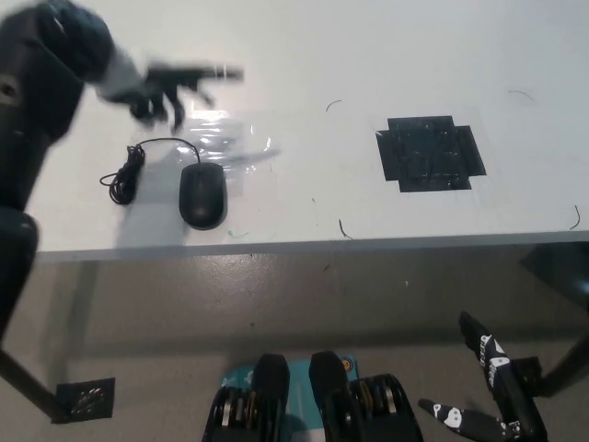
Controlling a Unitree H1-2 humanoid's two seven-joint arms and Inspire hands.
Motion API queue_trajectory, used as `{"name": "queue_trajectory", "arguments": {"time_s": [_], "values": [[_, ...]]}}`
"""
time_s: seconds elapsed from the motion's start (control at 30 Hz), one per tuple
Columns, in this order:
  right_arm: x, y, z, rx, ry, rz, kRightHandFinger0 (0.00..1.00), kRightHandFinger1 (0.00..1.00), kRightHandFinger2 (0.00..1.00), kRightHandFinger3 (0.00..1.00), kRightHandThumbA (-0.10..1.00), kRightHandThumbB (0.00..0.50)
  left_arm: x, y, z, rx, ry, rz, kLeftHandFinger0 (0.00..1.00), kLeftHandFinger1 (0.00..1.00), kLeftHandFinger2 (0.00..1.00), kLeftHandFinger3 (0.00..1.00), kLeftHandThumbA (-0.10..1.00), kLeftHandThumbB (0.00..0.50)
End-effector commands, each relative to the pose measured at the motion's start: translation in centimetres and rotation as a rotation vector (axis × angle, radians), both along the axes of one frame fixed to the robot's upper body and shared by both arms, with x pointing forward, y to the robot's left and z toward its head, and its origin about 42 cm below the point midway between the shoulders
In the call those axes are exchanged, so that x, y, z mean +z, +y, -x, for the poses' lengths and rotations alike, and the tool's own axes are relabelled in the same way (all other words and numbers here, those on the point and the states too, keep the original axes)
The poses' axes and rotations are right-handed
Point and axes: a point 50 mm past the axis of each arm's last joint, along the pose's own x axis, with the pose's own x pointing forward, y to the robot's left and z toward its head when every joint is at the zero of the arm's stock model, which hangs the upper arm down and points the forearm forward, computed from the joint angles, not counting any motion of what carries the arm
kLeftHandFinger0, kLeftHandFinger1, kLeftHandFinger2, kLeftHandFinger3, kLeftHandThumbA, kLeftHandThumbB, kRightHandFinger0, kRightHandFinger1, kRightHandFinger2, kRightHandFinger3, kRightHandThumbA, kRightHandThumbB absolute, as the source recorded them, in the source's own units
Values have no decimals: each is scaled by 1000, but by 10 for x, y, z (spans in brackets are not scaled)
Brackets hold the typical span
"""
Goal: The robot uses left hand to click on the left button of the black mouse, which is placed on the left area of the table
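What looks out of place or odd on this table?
Nothing spilled or damaged. The black mouse sits near the table front edge, its cord loosely coiled beside it. A patch of black tape marks the table farther right.

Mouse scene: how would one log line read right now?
left robot hand: raised, blurred, off mouse | cord: coiled beside it | right robot hand: resting below table

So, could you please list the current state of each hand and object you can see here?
Left hand: raised above the table, motion-blurred, fingers spread, holding nothing.
Right hand: hanging below the table edge at lower right, idle, fingers apart.
Black computer mouse: flat on the white table, untouched.
Black mouse cable: loosely coiled left of the mouse.
Black tape patch: stuck flat on the table, bare.
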Motion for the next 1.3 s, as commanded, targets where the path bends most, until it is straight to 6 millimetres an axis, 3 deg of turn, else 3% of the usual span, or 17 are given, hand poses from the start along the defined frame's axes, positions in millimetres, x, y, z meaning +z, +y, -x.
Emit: {"name": "queue_trajectory", "arguments": {"time_s": [0.0,0.03,0.07,0.1,0.17,0.23,0.33,0.43,0.5,0.53,0.57,0.67,0.8,1.0,1.17,1.2,1.27], "values": [[8,-6,0,2,-26,-11,1000,1000,1000,1000,1000,144,120,26,94,-145,-416,491,260,31,53,1000,1000,269],[7,-6,0,2,-26,-11,1000,1000,1000,1000,1000,150,122,30,112,-218,-458,598,435,155,142,1000,1000,232],[6,-6,0,4,-22,-14,1000,1000,1000,1000,1000,151,121,37,129,-266,-495,648,518,317,320,1000,1000,322],[5,-6,1,5,-21,-15,1000,1000,1000,1000,1000,145,117,42,150,-320,-542,706,654,496,518,1000,1000,293],[3,-6,3,7,-16,-9,1000,1000,1000,1000,1000,143,94,51,211,-461,-603,864,931,800,871,1000,1000,345],[1,-7,7,9,-8,-5,999,1000,1000,1000,1000,142,71,52,242,-486,-598,929,1000,938,1000,1000,1000,360],[-4,-3,10,15,8,-7,988,1000,1000,1000,1000,140,-4,49,335,-468,-580,1076,1000,1000,1000,1000,1000,415],[-9,0,13,19,20,-20,986,1000,1000,1000,1000,137,-53,41,391,-444,-552,1139,1000,1000,1000,1000,1000,499],[-11,1,15,19,21,-22,989,1000,1000,1000,1000,142,-83,34,422,-388,-513,1165,1000,1000,1000,1000,1000,500],[-12,2,16,20,24,-20,991,1000,1000,1000,1000,143,-96,31,433,-296,-456,1181,1000,1000,1000,1000,831,500],[-13,2,16,20,25,-19,992,1000,1000,1000,1000,143,-102,30,437,-248,-427,1191,1000,1000,1000,1000,808,500],[-15,3,16,25,28,-13,1000,1000,1000,1000,1000,117,-128,17,467,-174,-564,1203,1000,1000,1000,1000,1000,340],[-17,1,20,16,29,-19,1000,1000,1000,1000,1000,133,-198,8,476,23,-692,1080,1000,1000,1000,1000,1000,186],[-15,1,15,9,23,-24,1000,1000,1000,1000,1000,132,-243,1,459,156,-704,959,1000,1000,1000,1000,1000,170],[-15,0,15,10,10,-17,1000,1000,1000,1000,1000,145,-283,-3,443,245,-604,932,1000,1000,1000,1000,1000,211],[-17,1,19,10,15,-23,1000,1000,1000,1000,1000,140,-303,-2,439,313,-564,916,1000,1000,1000,1000,1000,162],[-18,2,20,8,16,-29,1000,1000,1000,1000,1000,140,-323,0,433,379,-531,883,1000,1000,1000,1000,1000,161]]}}
